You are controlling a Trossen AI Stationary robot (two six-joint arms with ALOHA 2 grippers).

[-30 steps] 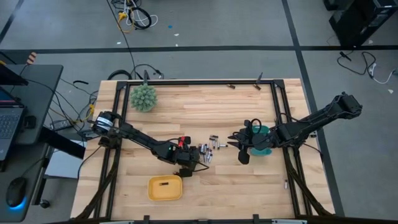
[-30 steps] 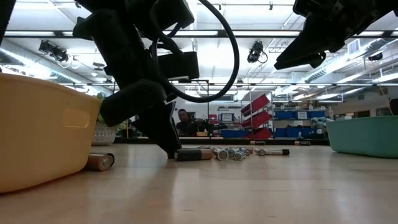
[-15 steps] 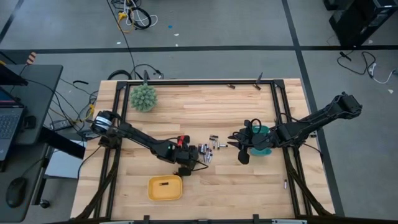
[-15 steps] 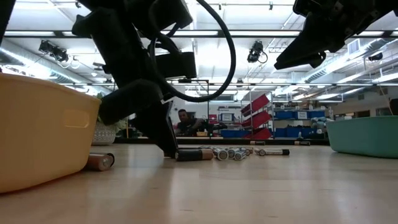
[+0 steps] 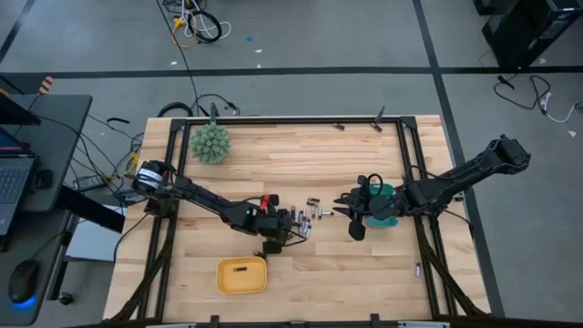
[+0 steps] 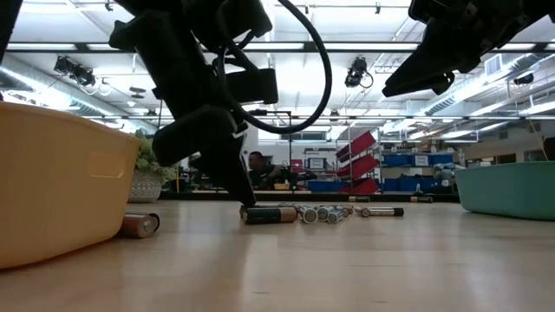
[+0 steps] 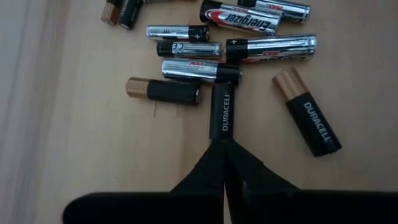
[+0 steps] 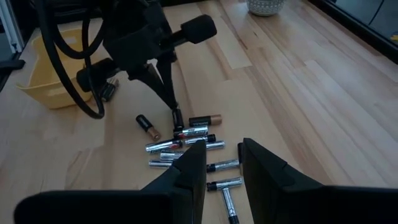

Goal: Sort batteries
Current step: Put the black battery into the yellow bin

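The left gripper (image 7: 224, 148) is down on the counter (image 5: 364, 273) at the near edge of the batteries (image 5: 308, 217), its jaws shut at the end of one black Duracell cell (image 7: 221, 112). That makes sense to me: it has picked the cell at the fringe of the heap, where the fingers can close without knocking the others. The rest lie scattered in a loose cluster mid-counter, between the two arms, silver ones and copper-topped black ones mixed together.

The yellow tray (image 5: 241, 275) sits just in front of the left arm and the teal tray (image 5: 387, 206) under the right arm, so each arm likely serves its own bin. The right gripper (image 8: 221, 163) hangs above the counter beside the teal tray, jaws partly apart and holding nothing, waiting.

Only the left wrist view shows the labels on the cells. The low view reveals a stray copper-topped cell (image 6: 139, 225) lying against the yellow tray's foot. From above, the batteries are mere specks, but there the spiky green ball (image 5: 210, 143) shows at the far left corner, well apart.
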